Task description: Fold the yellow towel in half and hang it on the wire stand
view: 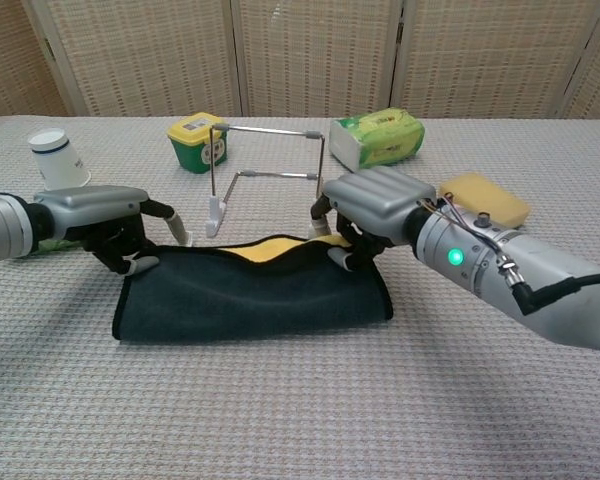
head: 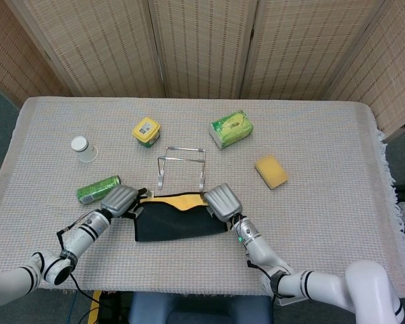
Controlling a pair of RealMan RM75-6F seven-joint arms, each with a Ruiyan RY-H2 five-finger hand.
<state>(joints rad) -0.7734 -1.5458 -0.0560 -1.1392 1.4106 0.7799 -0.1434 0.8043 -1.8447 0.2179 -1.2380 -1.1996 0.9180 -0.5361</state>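
Note:
The towel lies folded in front of the wire stand. Its dark side faces up and a yellow strip shows along the far edge. My left hand rests on the towel's far left corner with curled fingers. At the far right corner, my right hand holds the edge. The stand is upright and bare, just beyond the towel and between the two hands.
A green can lies by my left hand, with a white cup behind it. A yellow-lidded tub and a green tissue pack stand behind the stand. A yellow sponge lies right.

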